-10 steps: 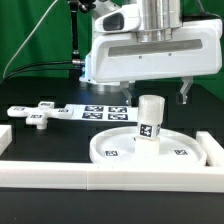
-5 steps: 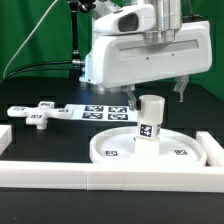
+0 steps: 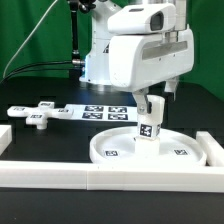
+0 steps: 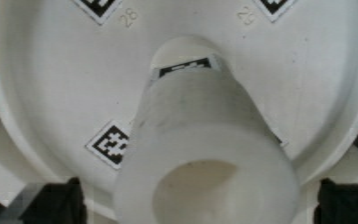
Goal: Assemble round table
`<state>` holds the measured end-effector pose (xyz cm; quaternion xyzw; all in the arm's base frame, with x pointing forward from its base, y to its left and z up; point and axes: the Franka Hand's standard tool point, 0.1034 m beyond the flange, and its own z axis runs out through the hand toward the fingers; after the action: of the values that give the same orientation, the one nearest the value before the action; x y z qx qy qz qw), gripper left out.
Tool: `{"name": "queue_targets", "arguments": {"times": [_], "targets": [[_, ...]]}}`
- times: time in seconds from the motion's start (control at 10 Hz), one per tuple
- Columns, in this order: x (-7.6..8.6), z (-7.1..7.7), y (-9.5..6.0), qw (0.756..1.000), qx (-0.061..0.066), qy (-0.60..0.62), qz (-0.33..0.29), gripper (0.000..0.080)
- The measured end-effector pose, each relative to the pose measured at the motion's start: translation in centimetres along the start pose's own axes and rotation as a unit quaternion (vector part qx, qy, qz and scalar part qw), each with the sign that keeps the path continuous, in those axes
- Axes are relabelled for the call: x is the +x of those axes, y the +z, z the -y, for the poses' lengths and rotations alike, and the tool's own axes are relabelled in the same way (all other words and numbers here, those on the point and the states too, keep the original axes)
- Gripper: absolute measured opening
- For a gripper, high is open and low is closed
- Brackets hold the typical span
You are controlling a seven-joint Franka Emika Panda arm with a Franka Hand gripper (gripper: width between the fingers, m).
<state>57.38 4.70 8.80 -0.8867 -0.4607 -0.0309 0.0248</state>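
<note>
The short cylindrical leg stands upright near the middle of the large rimmed round disc, its base on the disc floor and a black-and-white tag on the side facing the exterior camera. The disc lies flat on the black table. More tags show on its floor, though the one at the front is too small to read.

Right above the disc hangs the gripper. The arm's bulky white body hides most of it, and only finger stubs peek out beside the leg's top. In the wrist view the leg fills the middle of the picture, blurred and cut off at the edge, with the disc behind it. The dark fingers sit at the two corners on either side of the leg. The jaws look spread wide with the leg between them, but I cannot tell whether either pad touches it.

To the exterior view's left of the disc, well apart from it, lies the cross-shaped four-armed foot. The marker board lies between the foot and the disc. A long white border rail runs just in front of the disc. Another rail lies at the disc's right side, cut off by the frame.
</note>
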Motion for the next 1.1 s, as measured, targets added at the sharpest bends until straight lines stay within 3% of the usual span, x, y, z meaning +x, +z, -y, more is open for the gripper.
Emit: {"name": "queue_targets", "arguments": {"times": [0.6,0.7,0.8,0.9,1.1], "targets": [[-0.6,-0.5,0.2,0.98,-0.005,-0.199,0.009,0.0649],[-0.7,-0.5,0.2,0.98,-0.004,-0.198,0.009,0.0558],[-1.0,-0.2,0.4,0.98,0.004,-0.197,0.013,0.0558],[-1.1,0.0,0.6,0.98,0.008,-0.197,0.016,0.041],[-1.2,0.0,0.6,0.983,0.008,-0.181,0.016,0.041]]}}
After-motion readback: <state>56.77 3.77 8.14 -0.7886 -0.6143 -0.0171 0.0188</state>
